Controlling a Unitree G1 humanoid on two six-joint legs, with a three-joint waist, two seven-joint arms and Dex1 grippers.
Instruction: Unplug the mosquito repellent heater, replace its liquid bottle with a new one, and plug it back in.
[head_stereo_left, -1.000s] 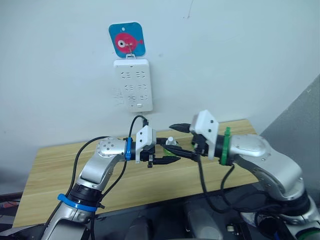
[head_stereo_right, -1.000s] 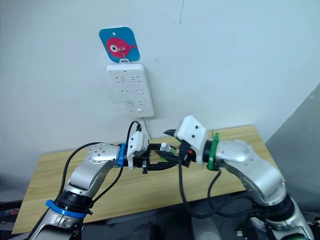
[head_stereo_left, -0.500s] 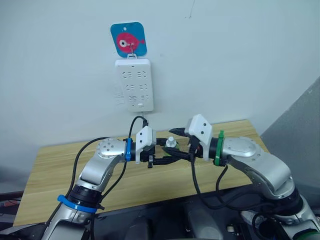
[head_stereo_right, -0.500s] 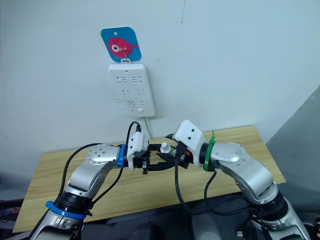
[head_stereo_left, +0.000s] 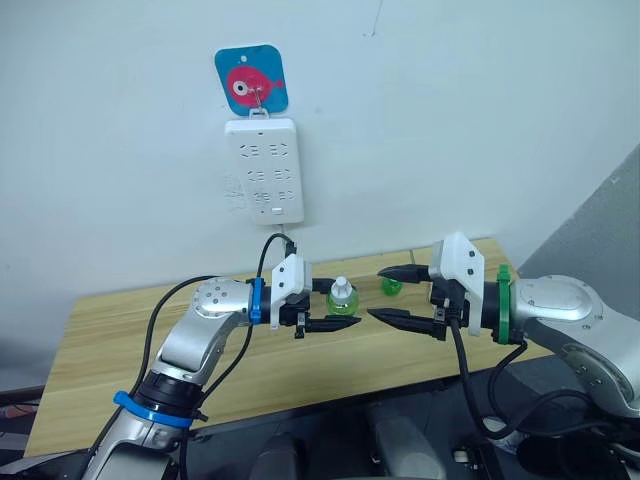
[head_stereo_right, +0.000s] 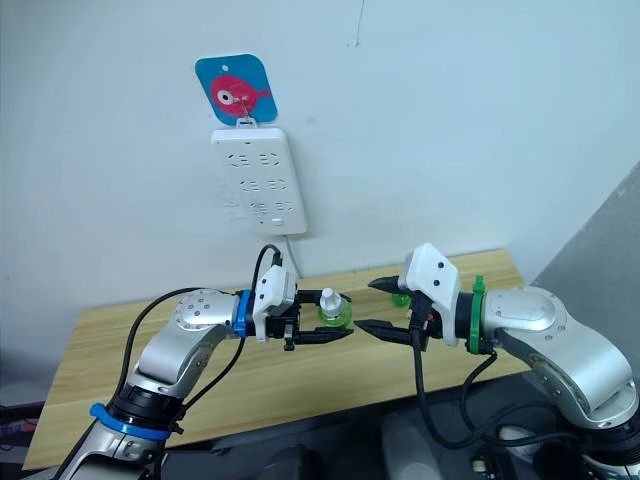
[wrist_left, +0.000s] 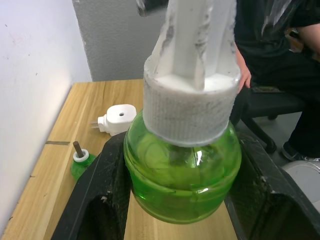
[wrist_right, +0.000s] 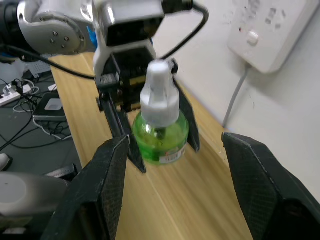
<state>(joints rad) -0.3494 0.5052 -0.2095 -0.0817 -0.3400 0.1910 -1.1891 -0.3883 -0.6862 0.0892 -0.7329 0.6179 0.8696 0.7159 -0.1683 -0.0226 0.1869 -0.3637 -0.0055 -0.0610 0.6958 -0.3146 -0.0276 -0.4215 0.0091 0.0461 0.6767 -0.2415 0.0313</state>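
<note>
The heater (wrist_left: 116, 118) lies unplugged on the table (wrist_left: 75, 105), left of centre in my left wrist view. My left claw (head_stereo_left: 325, 310) grips the capped green bottle (head_stereo_left: 342, 297); my right claw (head_stereo_left: 405, 295) gapes empty. I should twist the cap off squarely.

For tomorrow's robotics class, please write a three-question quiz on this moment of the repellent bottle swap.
1. True or false: the left tool is shut on the capped green bottle.
2. The right tool is: A open, holding nothing; B shut on the heater; C shut on the power strip.
3. Fill in: the mosquito repellent heater lies on the ____, beside the uncapped green bottle.

Key: 1 true; 2 A; 3 table.
</note>
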